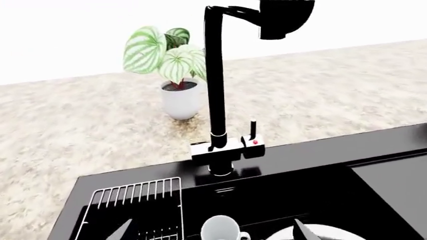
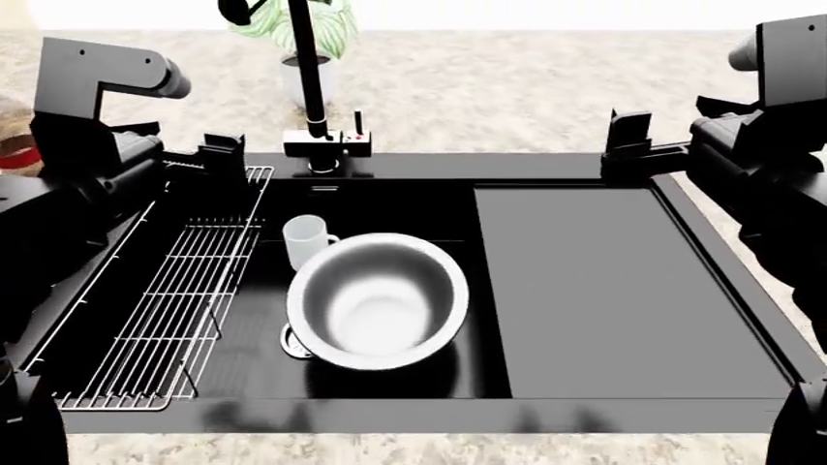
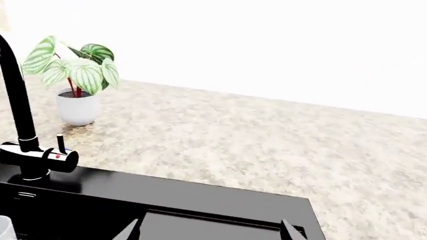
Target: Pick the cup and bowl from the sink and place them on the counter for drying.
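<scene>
Cup (image 2: 305, 235) beside bowl (image 2: 376, 299) in sink (image 2: 387, 199), both arms raised, flanking basin.

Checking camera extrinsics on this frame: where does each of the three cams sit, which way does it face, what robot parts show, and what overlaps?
Head view: high, looking forward and down on the sink, cup and bowl; both arms at the sides.
Left wrist view: low over the basin, facing the faucet and plant; two fingertips at the bottom edge.
Right wrist view: above the drainboard, facing the counter; fingertips only.
Shared: faucet and plant in all three; the cup in the head and left wrist views.
</scene>
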Motion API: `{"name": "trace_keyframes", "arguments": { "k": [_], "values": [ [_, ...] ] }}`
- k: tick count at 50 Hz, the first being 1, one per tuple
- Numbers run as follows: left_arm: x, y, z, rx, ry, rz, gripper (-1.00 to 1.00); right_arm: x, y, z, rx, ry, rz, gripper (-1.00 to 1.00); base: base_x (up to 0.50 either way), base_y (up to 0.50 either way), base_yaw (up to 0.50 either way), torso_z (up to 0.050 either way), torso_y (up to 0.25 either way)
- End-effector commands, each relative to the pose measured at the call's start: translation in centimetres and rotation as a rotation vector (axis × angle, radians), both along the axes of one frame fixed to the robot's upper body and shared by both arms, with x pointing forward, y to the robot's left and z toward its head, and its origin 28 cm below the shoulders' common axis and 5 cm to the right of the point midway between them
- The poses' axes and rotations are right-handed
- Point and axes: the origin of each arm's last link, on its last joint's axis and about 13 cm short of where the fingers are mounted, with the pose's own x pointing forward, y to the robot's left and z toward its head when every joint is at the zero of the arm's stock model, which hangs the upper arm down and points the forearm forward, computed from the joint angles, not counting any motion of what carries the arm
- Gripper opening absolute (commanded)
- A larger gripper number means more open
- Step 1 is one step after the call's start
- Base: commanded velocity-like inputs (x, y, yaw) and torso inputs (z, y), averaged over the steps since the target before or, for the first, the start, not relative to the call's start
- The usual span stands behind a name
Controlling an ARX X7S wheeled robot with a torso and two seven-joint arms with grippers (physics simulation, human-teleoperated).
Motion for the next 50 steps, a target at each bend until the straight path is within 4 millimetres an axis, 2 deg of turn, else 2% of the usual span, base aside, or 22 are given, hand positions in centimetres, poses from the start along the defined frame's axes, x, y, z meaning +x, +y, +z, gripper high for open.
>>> {"name": "trace_keyframes", "arguments": {
  "k": [1,13,28,32,33,35,36,40,41,42,50],
  "values": [
    [0.0,0.0,-0.5,0.003,0.014,0.0,1.0,-0.1,0.0,-0.1,-0.005,0.01,0.002,1.0,0.5,0.08,0.0,0.0,0.0],
    [-0.2,0.2,-0.7,-0.007,0.024,0.014,1.0,-0.2,-0.1,-0.3,0.018,0.021,-0.006,1.0,0.45,0.09,0.0,0.0,0.001],
    [-0.1,0.3,-1.1,-0.015,0.035,0.015,1.0,-0.5,-0.1,-0.6,-0.003,0.001,-0.013,1.0,0.23,0.12,0.0,0.0,0.001],
    [-0.1,0.4,-1.3,-0.011,0.042,0.018,1.0,-0.1,0.1,-0.8,0.044,0.058,0.028,1.0,0.0,0.0,0.0,0.0,0.0],
    [-0.1,0.3,-1.7,-0.013,0.048,0.02,1.0,0.3,0.9,-0.9,0.033,0.134,0.118,1.0,0.0,0.0,0.0,0.0,0.0],
    [-0.2,0.4,-1.7,-0.014,0.051,0.021,1.0,0.4,1.1,-0.8,0.04,0.144,0.134,1.0,0.0,0.0,0.0,0.0,0.0],
    [-0.3,0.7,-1.9,-0.02,0.052,0.028,1.0,0.8,2.1,-1.0,-0.006,0.247,0.216,1.0,0.0,0.0,0.0,0.0,0.0],
    [-0.3,0.7,-1.9,-0.02,0.052,0.028,1.0,0.8,2.1,-0.9,-0.006,0.247,0.216,1.0,0.0,0.0,0.0,0.0,0.0],
    [-0.3,0.8,-2.0,-0.019,0.054,0.029,1.0,1.1,2.6,-0.9,-0.012,0.275,0.259,1.0,0.0,0.0,0.0,0.0,0.0],
    [-0.2,0.4,-2.5,-0.023,0.061,0.026,1.0,2.4,4.9,-0.6,-0.04,0.375,0.382,1.0,0.0,0.0,0.0,0.0,0.0],
    [-0.8,0.8,-3.0,-0.033,0.062,0.035,1.0,4.9,7.5,-0.8,-0.091,0.518,0.527,1.0,0.0,0.0,0.0,0.0,0.0]
  ]
}}
